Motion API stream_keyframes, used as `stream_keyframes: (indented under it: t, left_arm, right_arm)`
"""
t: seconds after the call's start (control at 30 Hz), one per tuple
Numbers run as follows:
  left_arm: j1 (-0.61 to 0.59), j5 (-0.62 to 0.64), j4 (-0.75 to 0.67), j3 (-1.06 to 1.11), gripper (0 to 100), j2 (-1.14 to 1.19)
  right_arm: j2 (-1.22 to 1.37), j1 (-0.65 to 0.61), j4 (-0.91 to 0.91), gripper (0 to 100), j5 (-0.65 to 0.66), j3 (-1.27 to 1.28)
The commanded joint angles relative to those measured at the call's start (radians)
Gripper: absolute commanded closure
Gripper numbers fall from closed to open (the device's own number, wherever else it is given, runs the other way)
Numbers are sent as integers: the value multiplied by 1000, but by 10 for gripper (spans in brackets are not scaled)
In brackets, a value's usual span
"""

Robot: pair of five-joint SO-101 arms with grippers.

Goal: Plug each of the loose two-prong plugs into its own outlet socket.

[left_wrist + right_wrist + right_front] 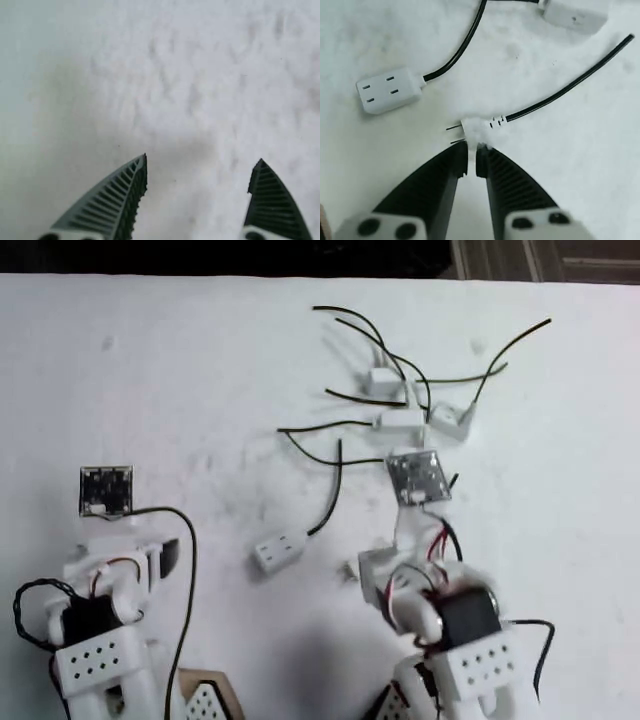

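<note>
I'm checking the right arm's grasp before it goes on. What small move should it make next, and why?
Probably open the right tool and ease forward over the small white two-prong plug on its black cord. The tool is nearly shut, its tips only at the plug's near edge, so the body isn't clearly between them. The white outlet socket block lies close by.

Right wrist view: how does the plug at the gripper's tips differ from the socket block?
The plug is small and shows two bare prongs; the socket block is larger and shows slots. The plug lies at the tips of the right gripper; the socket block lies apart. Both are white, with black cords.
</note>
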Motion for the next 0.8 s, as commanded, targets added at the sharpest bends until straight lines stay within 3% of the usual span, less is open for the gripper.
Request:
stream_keyframes:
  t: [0.0, 0.13, 0.33, 0.6, 0.77]
  left_arm:
    - [-8, -11, -3, -6, 676, -16]
    - [-8, -11, -3, -6, 676, -16]
    - [-8, -11, -3, -6, 676, -16]
    - [-8, -11, -3, -6, 676, -16]
    - [-8, -11, -3, -6, 676, -16]
  right_arm:
    - [120, -5, 12, 967, -130, -98]
    - [231, -5, 10, 924, -255, -110]
    - [337, -7, 8, 740, -275, -115]
    - [444, -8, -110, 793, -278, -109]
    - [582, -8, -182, 827, -368, -109]
